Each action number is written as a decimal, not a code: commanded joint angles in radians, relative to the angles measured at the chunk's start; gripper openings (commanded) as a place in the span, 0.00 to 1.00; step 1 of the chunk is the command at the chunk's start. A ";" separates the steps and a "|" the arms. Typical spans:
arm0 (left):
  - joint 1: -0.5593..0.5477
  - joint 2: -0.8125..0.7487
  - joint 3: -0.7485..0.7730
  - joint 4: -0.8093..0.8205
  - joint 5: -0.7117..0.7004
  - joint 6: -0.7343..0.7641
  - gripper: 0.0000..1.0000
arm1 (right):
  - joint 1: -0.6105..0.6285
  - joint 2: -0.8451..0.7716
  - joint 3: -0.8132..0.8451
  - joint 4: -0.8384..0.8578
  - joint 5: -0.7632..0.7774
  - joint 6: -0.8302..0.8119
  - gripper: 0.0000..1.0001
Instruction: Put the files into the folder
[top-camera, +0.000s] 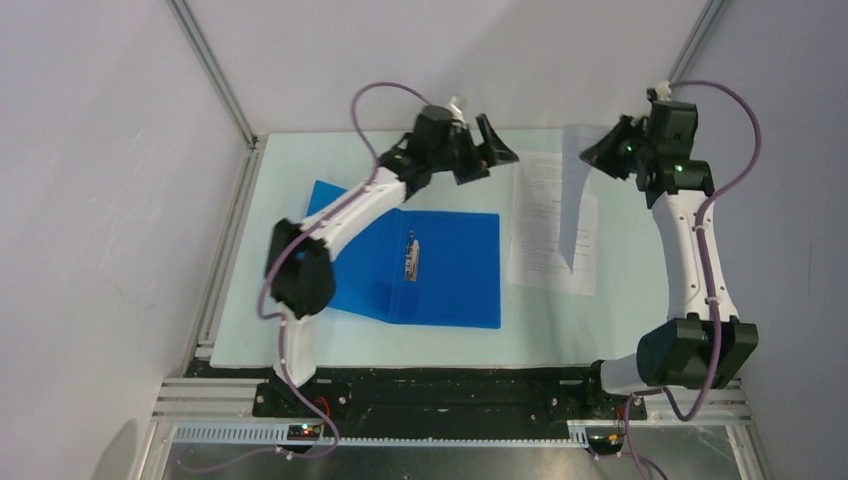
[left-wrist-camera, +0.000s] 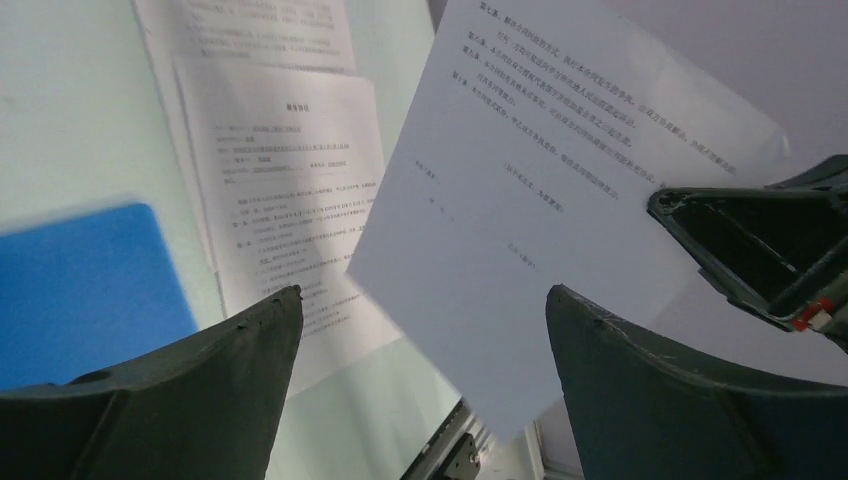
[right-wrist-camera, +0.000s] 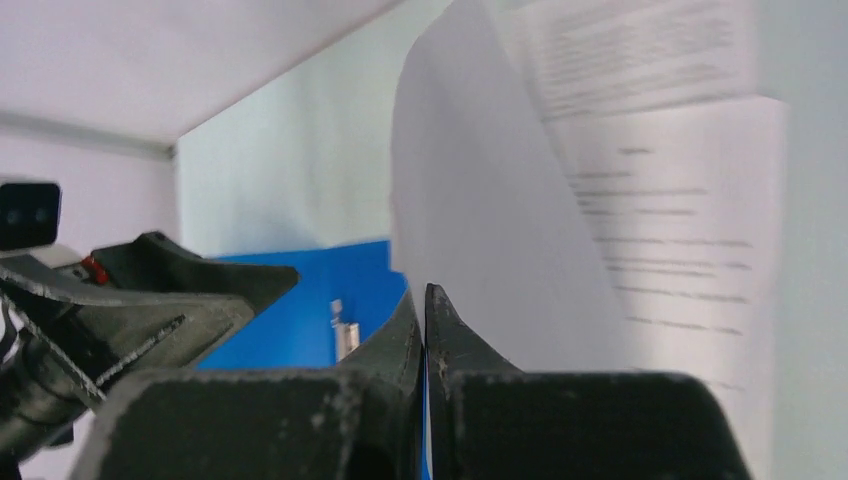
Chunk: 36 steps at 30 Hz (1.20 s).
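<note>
Two-handed at the far side: pinching the edge of one thin white printed paper sheet (right-wrist-camera: 470, 200) between the dark fingers (right-wrist-camera: 385, 350) of the right gripper (right-wrist-camera: 425, 300), pressing them flat together with no gap showing in the right wrist view. Holding that paper sheet lifted off the pale green table (top-camera: 300, 330), letting it hang down and curl from the right gripper near the far right corner, its lower part hanging above the other white printed sheets (top-camera: 535, 230); whether touching them or not, impossible to tell. Spreading the dark fingers (left-wrist-camera: 200, 390) of the left gripper (left-wrist-camera: 422, 295) wide apart, gripping nothing, pointing them toward the paper sheet from the left, hovering above the table by its far edge, near the right gripper yet apart from it. Showing the other white printed sheets lying flat on the table, overlapping one another in a loose stack, just to the right of the flat bright blue plastic folder (top-camera: 450, 270). Showing the folder lying open on the table, both covers spread flat, a small metal clip (top-camera: 411, 258) sitting at the spine, part of the left cover being hidden under the white left arm (top-camera: 350, 210). Touching the folder with neither gripper.
</note>
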<state>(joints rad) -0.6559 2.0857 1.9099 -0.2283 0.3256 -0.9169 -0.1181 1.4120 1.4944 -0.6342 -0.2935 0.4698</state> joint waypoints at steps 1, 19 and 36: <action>0.100 -0.252 -0.219 0.009 -0.027 0.083 0.95 | 0.153 0.008 0.181 -0.098 -0.049 -0.014 0.00; 0.361 -0.819 -0.779 -0.143 -0.172 0.236 0.96 | 0.375 0.001 -0.119 0.280 -0.368 0.295 0.00; 0.457 -0.887 -0.802 -0.306 -0.289 0.345 0.97 | 0.272 0.277 -0.276 0.221 -0.222 0.136 0.00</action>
<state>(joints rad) -0.2096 1.2350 1.1137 -0.5117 0.0654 -0.6102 0.1883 1.6981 1.2011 -0.4393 -0.5385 0.6434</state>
